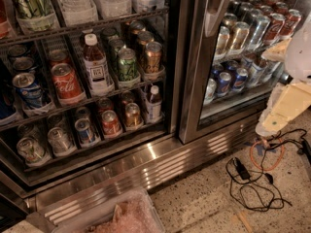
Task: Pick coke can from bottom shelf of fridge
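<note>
The fridge (175, 57) has its left side open to view. On the bottom shelf (102, 148) a small red coke can (111, 123) with a silver top stands in a clear lane tray, between a blue-and-silver can (85, 131) and a copper-orange can (132, 114). My gripper (287, 81) is at the right edge of the view, in front of the closed right glass door, far to the right of the coke can and holding nothing that I can see.
The rack above holds a red Coca-Cola script can (68, 82), a white-capped bottle (96, 64) and a green can (127, 64). A clear plastic bin (121, 217) sits on the floor below. Black and orange cables (257, 174) lie at the right.
</note>
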Available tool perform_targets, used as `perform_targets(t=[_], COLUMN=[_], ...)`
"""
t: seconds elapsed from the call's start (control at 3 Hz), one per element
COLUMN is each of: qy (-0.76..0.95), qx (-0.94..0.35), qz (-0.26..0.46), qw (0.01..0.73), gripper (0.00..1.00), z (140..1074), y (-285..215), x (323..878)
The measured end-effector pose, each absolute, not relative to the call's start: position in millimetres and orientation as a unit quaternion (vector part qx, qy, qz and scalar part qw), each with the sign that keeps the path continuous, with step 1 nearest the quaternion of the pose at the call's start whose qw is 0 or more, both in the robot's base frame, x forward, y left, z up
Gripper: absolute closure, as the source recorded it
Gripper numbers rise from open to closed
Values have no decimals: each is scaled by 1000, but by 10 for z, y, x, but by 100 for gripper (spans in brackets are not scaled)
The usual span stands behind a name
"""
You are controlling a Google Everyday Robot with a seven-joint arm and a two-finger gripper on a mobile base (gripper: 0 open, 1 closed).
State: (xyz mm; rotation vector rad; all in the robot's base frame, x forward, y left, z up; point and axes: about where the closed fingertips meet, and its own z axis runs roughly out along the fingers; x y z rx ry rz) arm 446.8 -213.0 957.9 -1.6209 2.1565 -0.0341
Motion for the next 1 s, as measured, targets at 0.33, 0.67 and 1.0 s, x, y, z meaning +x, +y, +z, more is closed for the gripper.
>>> perform_targets(t=[0.33,0.67,1.0], qy=[768,768,768], qx=[-598,-598,-595], qz=[10,10,6], qw=[229,229,238], gripper=[0,0,0], z=[9355,9355,9354], y=[-1907,-1907,-1828], x=[4635,4635,4684])
